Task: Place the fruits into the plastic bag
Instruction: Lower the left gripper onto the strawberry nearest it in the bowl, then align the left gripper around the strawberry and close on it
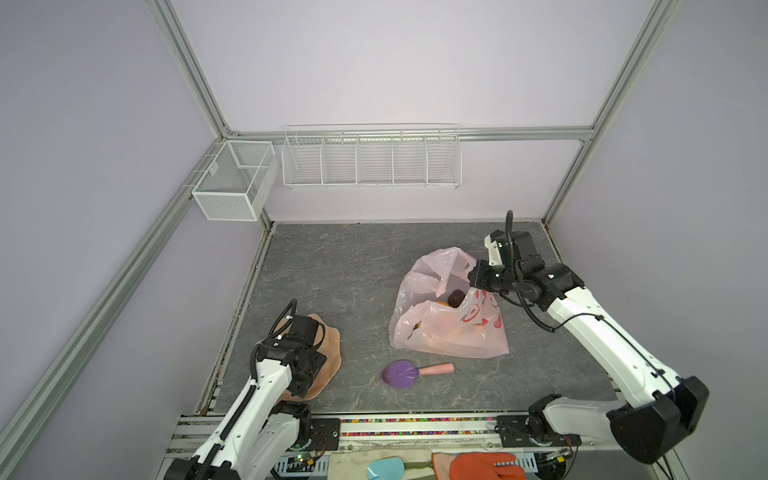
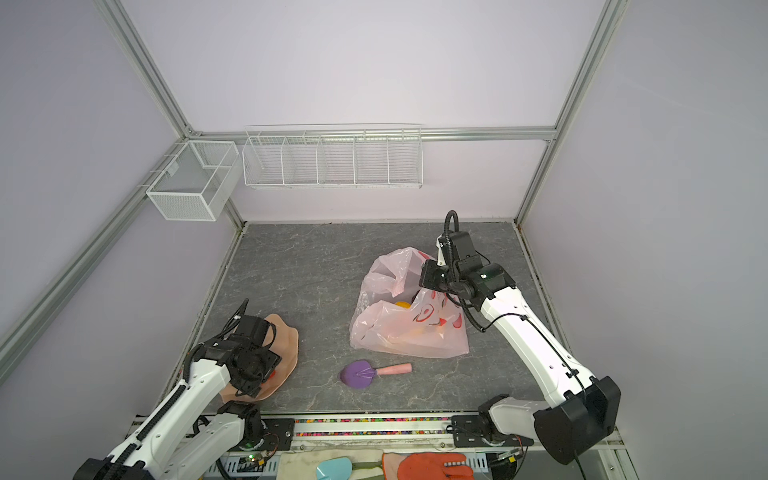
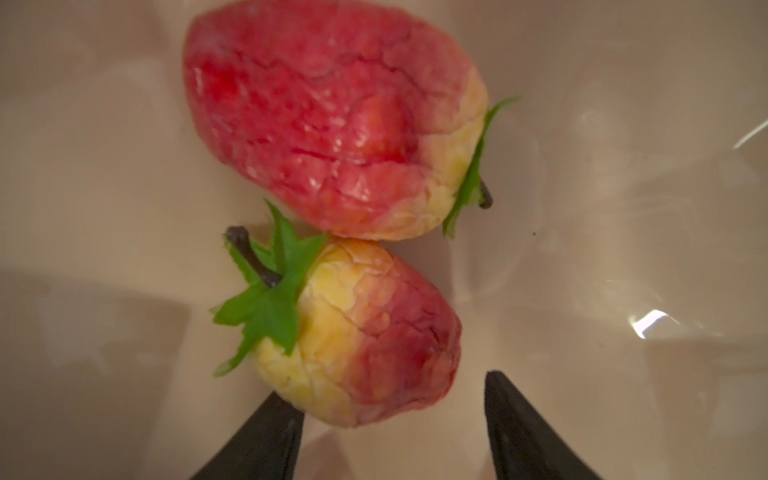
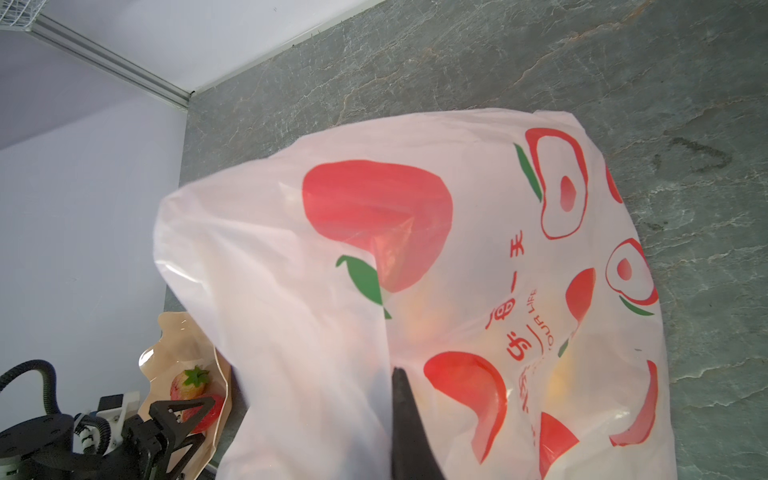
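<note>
Loosely, left gripper (image 3: 388, 409) astride smaller strawberry (image 3: 365, 332)

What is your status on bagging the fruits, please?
Left tool open, straddling nearer strawberry in bowl; second strawberry touching it. Right tool shut on plastic bag rim, mouth held open. Purple scoop lies in front of bag.

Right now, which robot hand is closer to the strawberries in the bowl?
Left. The left gripper straddles one strawberry in the bowl; the right gripper, across the table, pinches the plastic bag.
</note>
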